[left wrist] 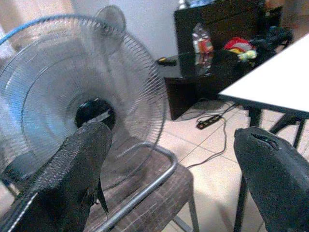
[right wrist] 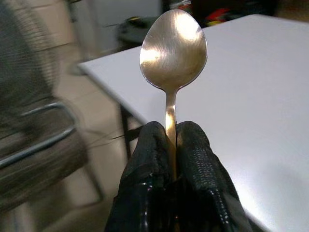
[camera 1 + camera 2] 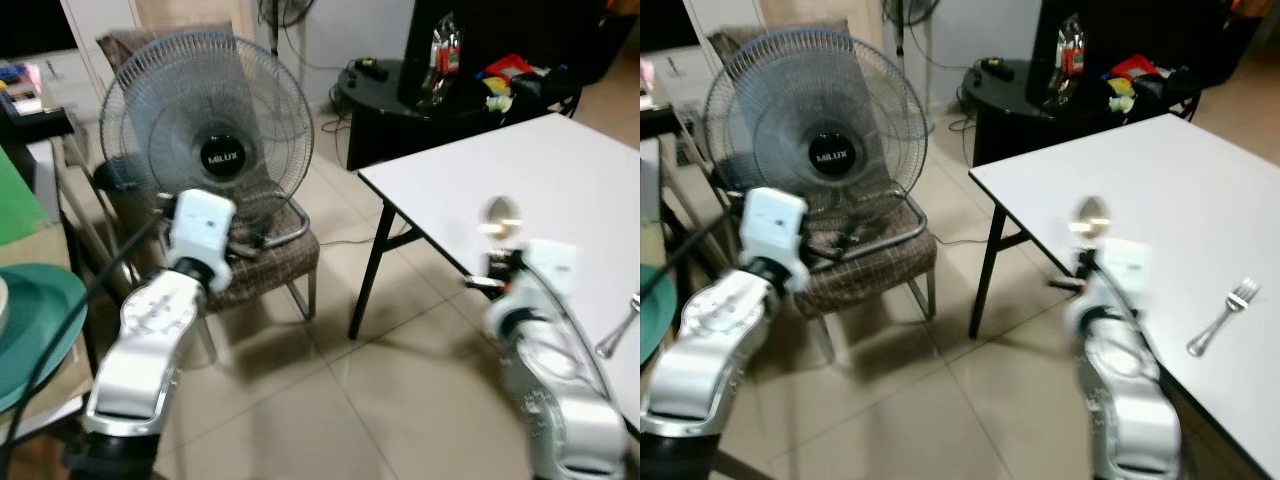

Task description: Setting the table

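Your right arm is raised and bent forward at the near edge of the white tabletop (image 3: 1160,190), wrist blurred in the head views. Your right end effector (image 2: 171,145) is clamped tight on the handle of a metal spoon (image 2: 174,50); both black fingers (image 2: 198,159) press against the handle with no gap. The spoon stands upright, bowl up, above the fingertips, and in the head views its bowl sits over the tabletop's near-left edge, not far from the corner.

Your left arm reaches forward toward a standing fan (image 3: 208,140) that sits on a chair (image 3: 275,262) with a chrome frame. Your left end effector (image 1: 169,164) is spread wide and holds nothing; one finger (image 1: 72,169) lines up with the fan hub, the other with the table leg side.

A fork (image 3: 1220,318) lies flat on the tabletop to the right of your right arm, near the near edge, tines pointing away. The rest of the white surface beyond the spoon is bare. Tiled floor (image 3: 290,400) lies open between the chair and the table legs. A dark round side table (image 3: 400,100) with clutter stands behind the tabletop's far-left corner. A teal round object (image 3: 35,320) sits at your far left.
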`<state>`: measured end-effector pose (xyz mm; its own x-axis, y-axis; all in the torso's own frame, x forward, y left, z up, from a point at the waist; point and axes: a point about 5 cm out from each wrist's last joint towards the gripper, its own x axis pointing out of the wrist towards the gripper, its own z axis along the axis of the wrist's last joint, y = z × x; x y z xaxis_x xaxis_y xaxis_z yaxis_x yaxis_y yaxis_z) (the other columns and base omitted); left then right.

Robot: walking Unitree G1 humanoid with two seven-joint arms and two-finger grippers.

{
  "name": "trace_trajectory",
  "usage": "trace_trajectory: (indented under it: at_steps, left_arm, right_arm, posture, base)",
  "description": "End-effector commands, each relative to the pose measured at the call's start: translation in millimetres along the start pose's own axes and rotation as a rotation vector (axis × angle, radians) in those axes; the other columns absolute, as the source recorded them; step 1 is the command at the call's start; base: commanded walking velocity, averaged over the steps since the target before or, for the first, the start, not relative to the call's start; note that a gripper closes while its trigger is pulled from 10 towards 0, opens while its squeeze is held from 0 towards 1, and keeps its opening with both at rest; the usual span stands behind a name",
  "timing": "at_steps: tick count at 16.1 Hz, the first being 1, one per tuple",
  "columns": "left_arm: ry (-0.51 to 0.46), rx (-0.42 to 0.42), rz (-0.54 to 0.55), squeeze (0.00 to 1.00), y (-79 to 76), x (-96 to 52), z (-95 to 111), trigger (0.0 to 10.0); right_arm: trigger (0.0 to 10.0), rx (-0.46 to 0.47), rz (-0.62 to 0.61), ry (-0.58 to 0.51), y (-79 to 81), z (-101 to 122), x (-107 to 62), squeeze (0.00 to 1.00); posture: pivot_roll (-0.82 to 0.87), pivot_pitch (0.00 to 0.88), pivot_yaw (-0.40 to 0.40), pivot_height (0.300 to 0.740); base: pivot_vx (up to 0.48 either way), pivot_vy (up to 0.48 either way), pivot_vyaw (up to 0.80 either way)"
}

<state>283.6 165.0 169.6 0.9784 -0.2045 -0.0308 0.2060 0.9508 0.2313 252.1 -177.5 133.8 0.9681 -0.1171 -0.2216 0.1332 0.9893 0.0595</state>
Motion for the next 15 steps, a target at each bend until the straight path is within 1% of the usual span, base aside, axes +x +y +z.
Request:
trace_trajectory:
  at_steps: [1,12,13,14,15]
  left_arm:
    - [-0.011,-0.004,-0.012,0.00,-2.8,1.0,3.1,10.0]
    - [-0.011,-0.004,-0.012,0.00,-2.8,1.0,3.1,10.0]
    - [-0.010,-0.004,-0.012,0.00,-2.3,1.0,3.0,10.0]
    - [-0.006,-0.006,-0.036,0.00,-4.4,1.6,2.0,10.0]
    - [-0.001,-0.010,-0.064,0.00,-7.5,2.3,0.7,10.0]
  right_arm:
    - [10.0,-0.003,-0.015,-0.020,-5.0,5.2,-0.7,0.00]
    - [10.0,-0.003,-0.015,-0.020,-5.0,5.2,-0.7,0.00]
    - [10.0,-0.004,-0.014,-0.017,-4.4,5.0,-0.8,0.00]
    - [10.0,-0.015,-0.049,0.001,-9.2,4.4,-2.1,0.00]
    - [10.0,-0.028,-0.091,0.021,-15.4,4.1,-3.7,0.00]
  posture:
    - [0.04,0.000,-0.032,0.740]
    - [0.04,0.000,-0.032,0.740]
    - [0.04,0.000,-0.032,0.740]
    - [0.02,0.000,-0.014,0.740]
    - [0.02,0.000,-0.020,0.740]
  base:
    - [0.341,0.000,0.00]
    - [0.341,0.000,0.00]
    - [0.337,0.000,-0.43]
    - [0.315,0.000,0.00]
    - [0.311,0.000,0.00]
